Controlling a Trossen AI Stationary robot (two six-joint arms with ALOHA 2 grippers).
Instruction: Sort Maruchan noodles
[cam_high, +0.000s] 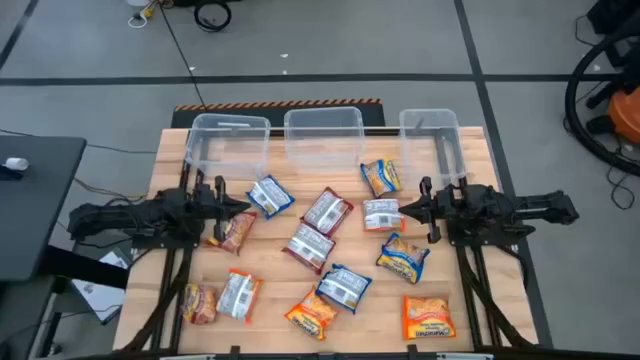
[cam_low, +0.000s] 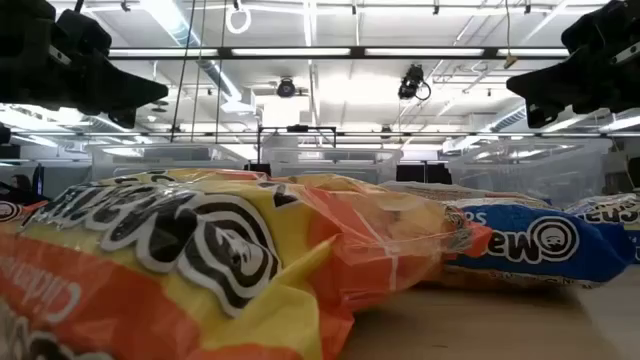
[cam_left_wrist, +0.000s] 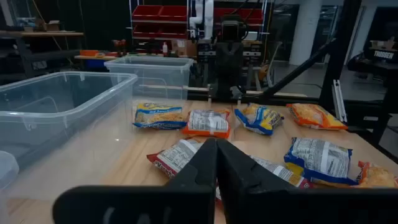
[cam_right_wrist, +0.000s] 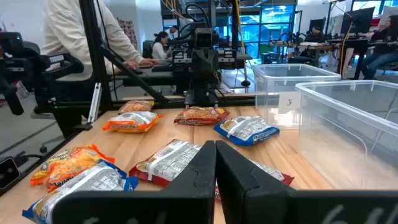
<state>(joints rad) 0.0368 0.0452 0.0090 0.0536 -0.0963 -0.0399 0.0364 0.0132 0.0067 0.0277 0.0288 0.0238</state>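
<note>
About a dozen Maruchan noodle packets lie flat and scattered on the wooden table. In the high view they include a blue one (cam_high: 268, 195), dark red-silver ones (cam_high: 327, 211) (cam_high: 308, 246) and an orange-yellow one (cam_high: 428, 318). My left gripper (cam_high: 243, 205) hovers shut above the table's left side, next to a red packet (cam_high: 232, 230). Its fingers meet in the left wrist view (cam_left_wrist: 216, 149). My right gripper (cam_high: 403, 208) hovers shut on the right, beside an orange-silver packet (cam_high: 382, 214). Its fingers also meet (cam_right_wrist: 216, 149). The grippers point toward each other.
Three clear plastic tubs (cam_high: 229, 140) (cam_high: 323, 135) (cam_high: 432, 140) stand in a row along the table's far edge. In the low view an orange-yellow packet (cam_low: 200, 270) and a blue one (cam_low: 540, 245) fill the foreground. A person (cam_right_wrist: 81, 37) stands beyond the table.
</note>
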